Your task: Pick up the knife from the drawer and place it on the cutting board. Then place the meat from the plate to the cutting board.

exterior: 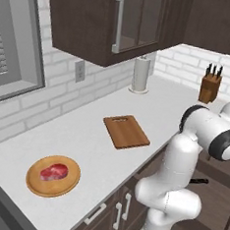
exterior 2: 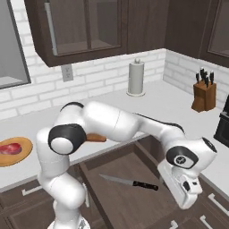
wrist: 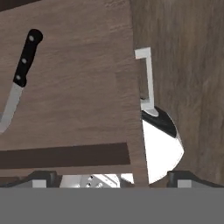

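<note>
While the meat (exterior: 53, 172) sits on the plate (exterior: 34, 186) at left, the board (exterior: 126, 131) mid-counter is bare, so nothing's done yet. Knife (exterior 2: 129, 182) lies in the open drawer (exterior 2: 120, 165); gripper (exterior 2: 190, 193) hangs nearby w/ jaws wide apart, holding nothing.

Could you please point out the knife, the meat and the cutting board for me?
knife (exterior 2: 129, 182): right base view, where blade meets handle.
meat (exterior: 54, 172): left base view, middle of the steak.
cutting board (exterior: 126, 132): left base view, centre of its top face.

Knife block (exterior: 210, 84), paper towel roll (exterior: 140, 74)
</note>
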Tool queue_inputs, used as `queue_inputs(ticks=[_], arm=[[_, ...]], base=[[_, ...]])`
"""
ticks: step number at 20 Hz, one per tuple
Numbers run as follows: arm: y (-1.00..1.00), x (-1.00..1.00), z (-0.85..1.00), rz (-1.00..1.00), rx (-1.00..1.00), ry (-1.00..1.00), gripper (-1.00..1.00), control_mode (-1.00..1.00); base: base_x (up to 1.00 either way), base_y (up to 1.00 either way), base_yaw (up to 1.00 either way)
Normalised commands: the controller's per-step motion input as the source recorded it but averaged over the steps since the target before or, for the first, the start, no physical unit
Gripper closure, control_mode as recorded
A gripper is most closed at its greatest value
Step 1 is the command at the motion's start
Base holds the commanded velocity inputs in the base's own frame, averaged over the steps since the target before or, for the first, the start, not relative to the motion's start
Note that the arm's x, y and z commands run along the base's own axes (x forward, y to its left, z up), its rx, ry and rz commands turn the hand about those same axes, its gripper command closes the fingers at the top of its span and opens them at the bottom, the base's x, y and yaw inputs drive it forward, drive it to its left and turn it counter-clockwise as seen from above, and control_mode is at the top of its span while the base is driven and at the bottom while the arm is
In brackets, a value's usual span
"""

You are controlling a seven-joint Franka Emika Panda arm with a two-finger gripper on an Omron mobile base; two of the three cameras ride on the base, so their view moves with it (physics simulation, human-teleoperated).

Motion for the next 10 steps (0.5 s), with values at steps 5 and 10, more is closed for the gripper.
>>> queue_inputs(ticks=[5,10], arm=[[0.86,0.64,0.00,-0.07,-0.01,0.07,-1.00,-1.00],[0.68,0.51,-0.05,-0.11,0.00,0.03,-1.00,-1.00]], base=[[0.00,0.00,0.00],[0.00,0.00,0.00]])
